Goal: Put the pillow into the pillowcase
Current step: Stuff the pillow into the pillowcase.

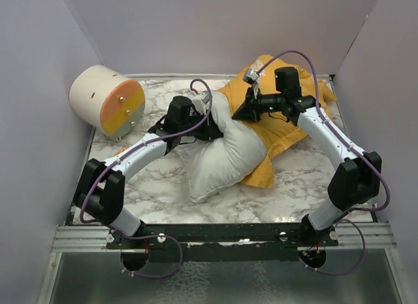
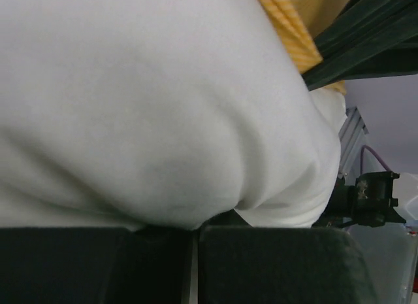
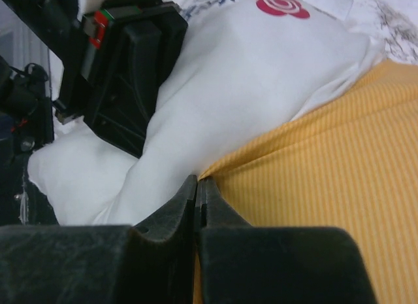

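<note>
The pillow (image 1: 225, 157) lies partly inside the pillowcase (image 1: 290, 131), so insertion is under way. The left gripper (image 2: 194, 233) is clamped on the pillow. The right gripper (image 3: 197, 193), jaws together, seems to pinch the pillowcase's edge.

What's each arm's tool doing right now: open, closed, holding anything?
Left tool: closed, pinching the white pillow.
Right tool: closed, apparently on the edge of the orange pillowcase.

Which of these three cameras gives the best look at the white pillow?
The top external view: it shows the part of the pillow still outside the orange pillowcase. The left wrist view shows only a white bulge up close; the right wrist view shows one end with a red label.
</note>
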`<state>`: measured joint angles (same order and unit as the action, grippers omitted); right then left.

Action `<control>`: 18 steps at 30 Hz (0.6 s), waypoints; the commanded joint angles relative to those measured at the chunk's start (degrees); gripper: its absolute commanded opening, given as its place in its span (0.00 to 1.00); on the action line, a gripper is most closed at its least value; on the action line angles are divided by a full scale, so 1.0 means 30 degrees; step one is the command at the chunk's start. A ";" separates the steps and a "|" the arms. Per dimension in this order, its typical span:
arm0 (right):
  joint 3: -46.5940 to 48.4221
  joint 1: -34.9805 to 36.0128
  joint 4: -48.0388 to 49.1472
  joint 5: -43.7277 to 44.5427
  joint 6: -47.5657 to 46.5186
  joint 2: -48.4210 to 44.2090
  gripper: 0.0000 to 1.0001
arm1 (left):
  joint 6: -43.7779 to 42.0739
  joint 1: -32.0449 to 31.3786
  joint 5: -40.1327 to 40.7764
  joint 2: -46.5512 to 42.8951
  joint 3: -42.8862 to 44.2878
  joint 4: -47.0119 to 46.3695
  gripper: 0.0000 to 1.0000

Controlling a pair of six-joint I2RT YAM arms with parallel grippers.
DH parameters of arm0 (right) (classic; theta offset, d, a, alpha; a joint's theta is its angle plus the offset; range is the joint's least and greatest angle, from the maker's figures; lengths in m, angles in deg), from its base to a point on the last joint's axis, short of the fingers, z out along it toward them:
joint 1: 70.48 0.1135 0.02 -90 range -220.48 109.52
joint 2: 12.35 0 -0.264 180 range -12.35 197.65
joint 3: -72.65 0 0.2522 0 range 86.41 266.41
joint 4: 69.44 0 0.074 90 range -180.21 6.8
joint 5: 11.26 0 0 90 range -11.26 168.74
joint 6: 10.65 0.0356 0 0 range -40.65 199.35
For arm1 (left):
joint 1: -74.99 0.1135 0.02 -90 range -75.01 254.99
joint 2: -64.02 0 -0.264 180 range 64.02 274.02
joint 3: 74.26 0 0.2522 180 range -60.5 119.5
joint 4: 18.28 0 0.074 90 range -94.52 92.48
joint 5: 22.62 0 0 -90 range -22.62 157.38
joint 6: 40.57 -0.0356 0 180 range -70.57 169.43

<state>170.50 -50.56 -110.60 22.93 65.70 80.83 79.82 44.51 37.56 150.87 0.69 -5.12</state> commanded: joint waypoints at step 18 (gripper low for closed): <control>-0.8101 -0.6281 -0.2532 0.1612 -0.3258 -1.0130 0.69 | 0.2090 0.1063 0.0666 -0.1865 -0.5523 -0.6182 0.12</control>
<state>152.06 -66.43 -117.82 18.84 55.93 53.38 86.09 47.31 35.94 145.82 -14.43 -24.11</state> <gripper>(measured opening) 0.696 0.121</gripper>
